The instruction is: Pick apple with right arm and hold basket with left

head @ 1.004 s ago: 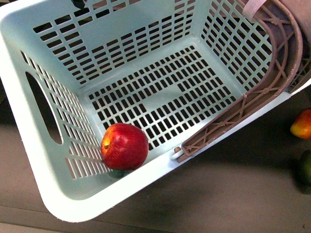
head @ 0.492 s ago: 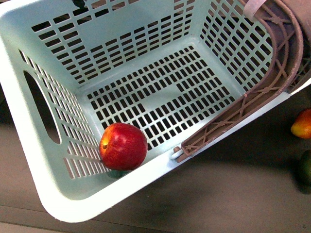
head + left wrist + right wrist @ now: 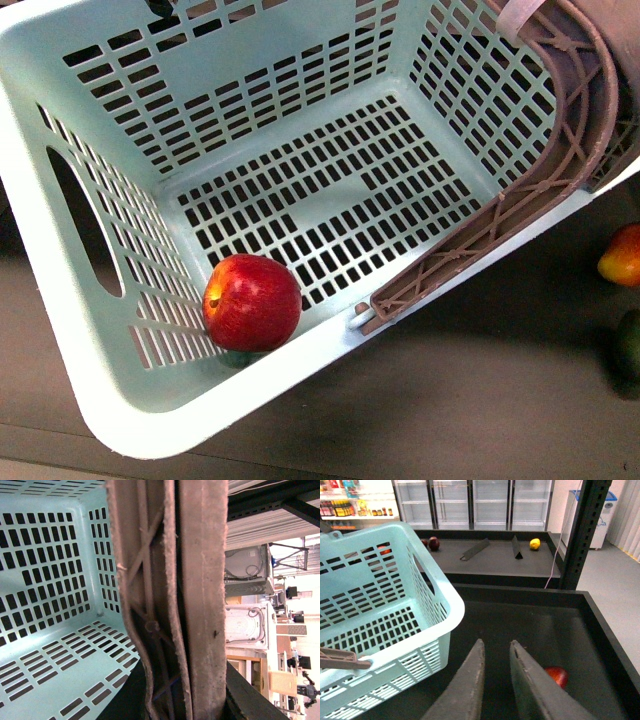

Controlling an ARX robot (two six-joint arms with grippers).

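Holding step, by the look of it: the apple [image 3: 252,302] already lies inside the basket [image 3: 30,260], so the picking part appears done, and what remains is likely to keep the basket steady.

The apple is glossy red with a yellowish patch at its stem. It rests on the slotted floor in the corner nearest the camera, touching the side wall that has the oval hand hole. The basket, light turquoise, sits tilted in the front view, with its brown handle [image 3: 500,225] swung over towards the right rim.

In the left wrist view the handle fills the middle of the picture at very close range. The left fingers [image 3: 125,700] show only as dark wedges pressed against either side of it, so they seem clamped on the handle, with that wrist right at the rim.

The right fingers [image 3: 465,690] are outside the basket, beside its near wall, pointing forward over the dark desk [image 3: 450,400]. They stand a narrow gap apart and carry nothing. A red fruit [image 3: 556,675] lies on the desk just past them.

An orange-red fruit [image 3: 622,255] and a dark green fruit [image 3: 628,345] sit at the right edge of the front view, well apart from the basket.

The next move probably asks the right arm to stay clear of them.
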